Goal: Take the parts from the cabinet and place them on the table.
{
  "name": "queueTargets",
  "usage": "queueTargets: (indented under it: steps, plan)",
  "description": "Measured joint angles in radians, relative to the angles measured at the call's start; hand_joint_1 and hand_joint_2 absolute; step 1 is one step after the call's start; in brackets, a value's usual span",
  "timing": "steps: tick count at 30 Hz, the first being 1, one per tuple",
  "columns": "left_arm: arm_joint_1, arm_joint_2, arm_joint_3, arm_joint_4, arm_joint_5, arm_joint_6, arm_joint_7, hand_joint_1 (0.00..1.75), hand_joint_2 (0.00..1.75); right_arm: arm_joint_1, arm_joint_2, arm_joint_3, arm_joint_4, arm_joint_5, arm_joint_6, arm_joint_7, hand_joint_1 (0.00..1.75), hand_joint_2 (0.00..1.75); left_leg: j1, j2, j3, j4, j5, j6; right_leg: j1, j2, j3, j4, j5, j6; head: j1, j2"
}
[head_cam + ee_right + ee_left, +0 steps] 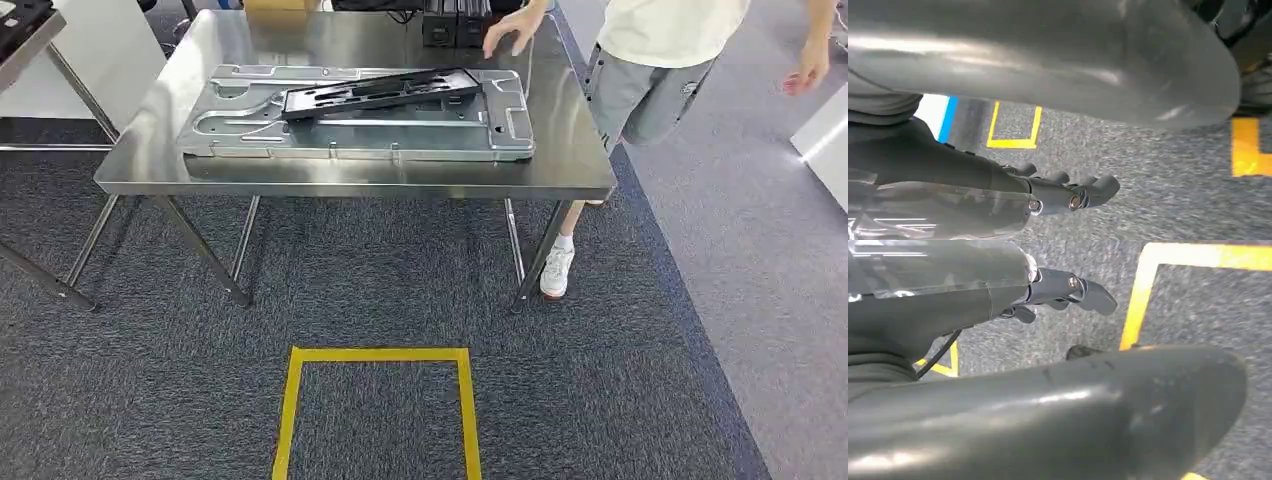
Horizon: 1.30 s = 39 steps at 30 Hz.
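Note:
A large silver metal plate lies flat on the steel table. A long black part lies slanted across the top of the plate. My left hand hangs over the grey carpet with its fingers stretched out, apart from the thumb, and holds nothing. My right hand also hangs over the carpet, its fingers extended and away from the thumb, with nothing in it.
A person stands at the table's far right corner, one hand over the tabletop near two black boxes. A yellow tape square marks the carpet before the table. Another table stands at the left.

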Motion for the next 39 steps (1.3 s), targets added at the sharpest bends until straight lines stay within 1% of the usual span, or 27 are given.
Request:
queueTargets:
  steps: [1,3,4,5,6,9,10,11,13,14,15,16,18,19,20,21,24,25,28,29,30,31,33,34,36,37,39]
  plan:
    - [0.0,0.0,-0.002,0.0,0.0,0.0,0.0,0.0,0.0,0.0,0.0,0.0,0.0,0.0,0.0,0.0,0.0,0.0,0.0,0.0,-0.017,0.006,0.008,-0.001,0.0,0.0,0.022,-0.014,0.036,0.0,0.0,0.0]
    - [0.0,-0.001,-0.007,0.0,0.0,-0.001,-0.002,0.0,0.0,-0.001,0.0,0.0,0.0,0.0,-0.002,0.0,0.0,0.0,0.0,-0.001,-0.05,0.021,0.022,-0.006,0.0,0.0,0.122,-0.147,0.11,-0.005,0.0,0.0]
    - [0.0,-0.001,-0.008,0.0,0.001,-0.002,-0.003,0.0,0.0,-0.002,0.0,0.0,0.0,0.0,-0.003,0.0,0.0,0.0,0.0,-0.002,-0.062,0.029,0.028,-0.01,0.0,0.001,0.189,-0.241,0.111,-0.01,0.0,0.0]
    - [0.0,-0.001,-0.009,0.0,0.001,-0.002,-0.004,0.0,0.0,-0.005,0.0,0.001,0.0,-0.001,-0.005,0.0,0.0,0.0,-0.005,-0.002,-0.072,0.036,0.032,-0.016,0.007,0.003,0.238,-0.329,0.08,-0.015,0.0,0.0]
    - [0.0,-0.002,-0.009,0.0,0.003,-0.003,-0.006,0.0,0.0,-0.005,0.0,0.001,0.0,-0.001,-0.005,0.0,0.0,0.0,-0.003,-0.001,-0.074,0.036,0.042,-0.022,0.007,0.004,0.247,-0.35,0.07,-0.017,0.0,0.0]
    - [0.001,-0.002,-0.009,0.0,0.011,-0.007,-0.016,0.0,0.0,-0.003,0.002,0.002,0.001,-0.001,-0.01,-0.002,0.0,0.0,-0.004,-0.002,-0.08,0.033,0.068,-0.038,0.006,0.002,0.224,-0.35,0.095,-0.034,0.0,0.0]
    - [0.001,-0.002,-0.009,0.0,0.014,-0.007,-0.019,0.0,0.0,-0.004,0.003,0.002,0.002,-0.001,-0.01,-0.005,0.0,0.0,0.001,-0.005,-0.09,0.046,0.039,-0.042,0.002,-0.006,0.216,-0.352,0.108,-0.042,-0.001,0.0]
    - [0.0,-0.002,-0.009,0.0,0.016,-0.007,-0.021,0.0,0.0,-0.006,0.003,0.004,0.002,0.0,-0.011,-0.005,0.0,0.0,0.002,-0.005,-0.106,0.087,-0.022,-0.048,0.002,-0.005,0.201,-0.351,0.119,-0.052,0.0,0.0]
    - [0.002,-0.002,-0.009,0.0,0.017,-0.007,-0.021,0.0,0.0,-0.003,0.002,0.006,0.002,0.0,-0.014,-0.006,0.0,0.0,0.01,-0.005,-0.137,0.228,-0.137,-0.056,0.006,-0.008,0.175,-0.347,0.14,-0.054,0.0,0.0]
    - [0.002,-0.002,-0.009,0.0,0.018,-0.006,-0.021,0.0,0.0,-0.003,0.002,0.007,0.002,0.0,-0.013,-0.008,0.0,0.0,0.012,-0.005,-0.151,0.309,-0.17,-0.06,0.009,-0.01,0.156,-0.343,0.152,-0.054,0.0,0.0]
    - [0.002,-0.003,-0.009,0.0,0.019,-0.005,-0.021,0.0,0.0,-0.002,0.0,0.008,0.002,0.001,-0.01,-0.011,0.0,0.0,0.014,-0.005,-0.149,0.349,-0.163,-0.062,0.01,-0.011,0.137,-0.338,0.162,-0.053,0.0,0.0]
    - [0.002,-0.004,-0.009,0.0,0.022,-0.005,-0.02,0.0,0.0,-0.001,-0.002,0.008,0.002,0.0,-0.001,-0.018,0.0,0.0,0.017,-0.005,-0.13,0.351,-0.127,-0.063,0.012,-0.012,0.117,-0.332,0.173,-0.051,0.0,0.0]
    - [0.001,-0.006,-0.009,0.0,0.03,-0.004,-0.019,0.0,0.0,0.0,-0.006,0.008,0.002,-0.005,0.02,-0.029,0.0,0.0,0.019,-0.005,-0.039,0.246,-0.052,-0.06,0.013,-0.012,0.08,-0.32,0.193,-0.047,0.0,0.0]
    - [0.0,-0.008,-0.009,0.0,0.032,-0.002,-0.019,0.0,0.0,-0.001,-0.009,0.008,0.002,-0.008,0.026,-0.036,0.0,0.0,0.019,-0.005,0.033,0.151,-0.052,-0.056,0.013,-0.01,0.065,-0.314,0.202,-0.043,-0.001,0.0]
    - [-0.003,-0.009,-0.009,0.0,0.034,-0.001,-0.019,0.0,0.0,-0.001,-0.011,0.008,0.002,-0.01,0.029,-0.042,0.0,0.0,0.015,-0.006,0.103,0.059,-0.087,-0.051,0.015,-0.009,0.058,-0.309,0.208,-0.038,-0.001,0.0]
    - [-0.004,-0.01,-0.008,0.0,0.034,0.001,-0.02,0.0,0.0,0.002,-0.012,0.008,0.002,-0.012,0.031,-0.044,0.0,0.0,0.011,-0.007,0.142,-0.022,-0.112,-0.045,0.015,-0.011,0.052,-0.304,0.218,-0.031,0.0,0.0]
    - [0.0,-0.012,-0.007,0.001,0.032,0.002,-0.021,0.0,0.0,0.007,-0.014,0.007,0.002,-0.026,0.034,-0.047,0.0,0.0,0.001,-0.006,0.115,-0.016,-0.087,-0.025,0.006,-0.012,0.046,-0.31,0.25,-0.012,0.0,0.0]
    - [0.002,-0.013,-0.007,0.002,0.031,0.002,-0.021,0.0,0.0,0.009,-0.016,0.006,0.002,-0.029,0.033,-0.047,0.0,0.0,0.007,0.001,0.106,-0.019,-0.072,-0.016,0.001,-0.007,0.039,-0.302,0.234,-0.007,0.0,0.0]
    - [0.001,-0.013,-0.006,0.002,0.03,0.005,-0.024,0.0,0.0,0.013,-0.018,0.005,0.002,-0.036,0.033,-0.048,0.0,0.0,0.002,0.002,0.056,-0.017,-0.032,0.004,-0.002,0.0,-0.007,-0.135,0.039,0.004,0.0,0.0]
    - [0.002,-0.013,-0.006,0.002,0.03,0.005,-0.024,0.0,0.0,0.013,-0.018,0.004,0.002,-0.038,0.033,-0.049,0.0,0.0,0.0,0.002,0.037,-0.016,-0.017,0.004,-0.003,0.001,-0.02,-0.058,0.0,0.008,0.0,0.0]
    - [0.002,-0.013,-0.006,0.002,0.029,0.005,-0.024,0.0,0.0,0.013,-0.018,0.004,0.002,-0.039,0.033,-0.049,0.0,0.0,-0.001,0.002,0.018,-0.013,-0.004,0.002,-0.003,0.001,-0.024,-0.005,-0.001,0.009,0.0,0.0]
    - [0.002,-0.013,-0.006,0.002,0.029,0.005,-0.024,0.0,0.0,0.013,-0.018,0.004,0.002,-0.039,0.033,-0.05,0.0,0.0,-0.001,0.002,-0.002,-0.008,0.008,0.0,-0.003,0.001,-0.013,0.015,0.028,0.009,0.0,0.0]
    - [0.002,-0.013,-0.006,0.002,0.028,0.006,-0.031,0.0,0.0,0.012,-0.019,0.004,0.002,-0.041,0.033,-0.051,0.0,0.0,-0.001,0.003,-0.051,0.006,0.033,-0.004,-0.003,0.001,0.065,-0.054,0.118,0.006,0.0,0.0]
    - [0.002,-0.013,-0.006,0.002,0.028,0.008,-0.035,0.0,0.0,0.011,-0.019,0.004,0.002,-0.042,0.034,-0.051,0.0,0.0,0.0,0.002,-0.071,0.014,0.045,-0.008,-0.003,0.001,0.134,-0.14,0.127,0.002,0.0,0.0]
    - [0.002,-0.013,-0.006,0.002,0.027,0.008,-0.039,0.0,0.0,0.007,-0.019,0.003,0.002,-0.043,0.034,-0.051,0.0,0.0,-0.005,-0.001,-0.092,0.033,0.059,-0.019,0.004,0.002,0.291,-0.361,0.059,-0.009,-0.001,0.0]
    - [0.002,-0.012,-0.006,0.002,0.026,0.008,-0.042,0.0,0.0,0.007,-0.019,0.003,0.002,-0.044,0.035,-0.051,0.0,0.0,-0.004,0.002,-0.098,0.033,0.072,-0.025,0.006,0.003,0.292,-0.371,0.046,-0.014,-0.001,0.0]
    - [0.001,-0.009,-0.007,0.002,0.021,0.008,-0.044,0.0,0.0,0.005,-0.017,0.002,0.003,-0.046,0.038,-0.051,0.0,0.0,0.001,0.002,-0.103,0.026,0.098,-0.037,0.012,0.003,0.274,-0.36,0.064,-0.029,0.0,0.0]
